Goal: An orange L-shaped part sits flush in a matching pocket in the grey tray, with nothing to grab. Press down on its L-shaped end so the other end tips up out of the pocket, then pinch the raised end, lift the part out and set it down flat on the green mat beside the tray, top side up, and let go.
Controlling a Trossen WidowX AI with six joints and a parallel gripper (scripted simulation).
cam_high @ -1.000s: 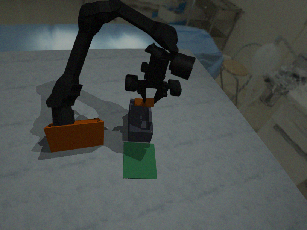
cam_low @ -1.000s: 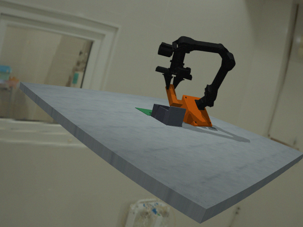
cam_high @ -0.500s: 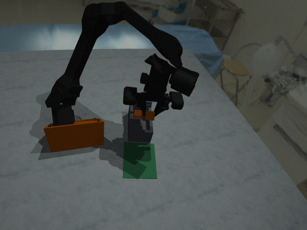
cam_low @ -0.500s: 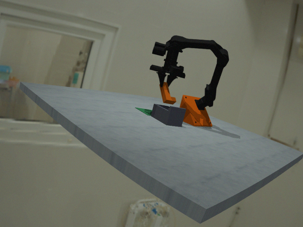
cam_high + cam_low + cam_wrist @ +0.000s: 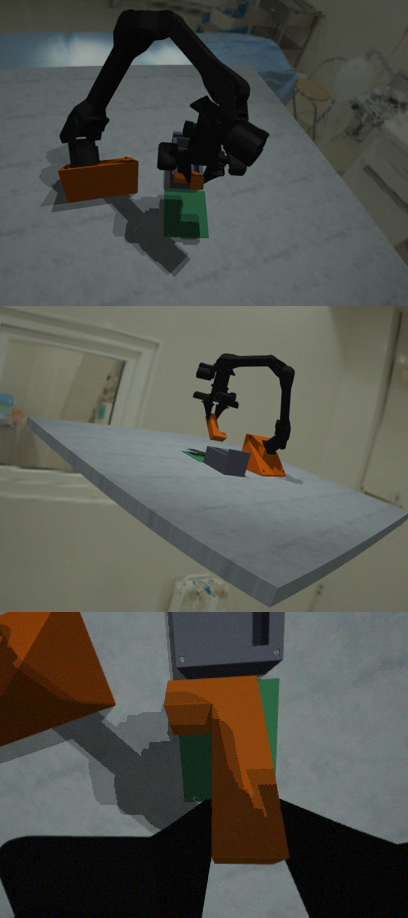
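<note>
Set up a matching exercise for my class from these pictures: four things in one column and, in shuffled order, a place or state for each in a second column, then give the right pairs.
Things:
1. orange L-shaped part
2. grey tray
3. green mat
4. gripper

Places or states:
A. lies flat on the table, partly in shadow
B. hangs in the air, clear of its pocket
C. shut on one end of the part
D. stands on the table with its pocket vacant

Pairs: 1-B, 2-D, 3-A, 4-C

On the grey table (image 5: 230,516), near its middle, lie a green mat (image 5: 197,204), grey tray (image 5: 227,462) and the orange arm base (image 5: 98,181).
</note>
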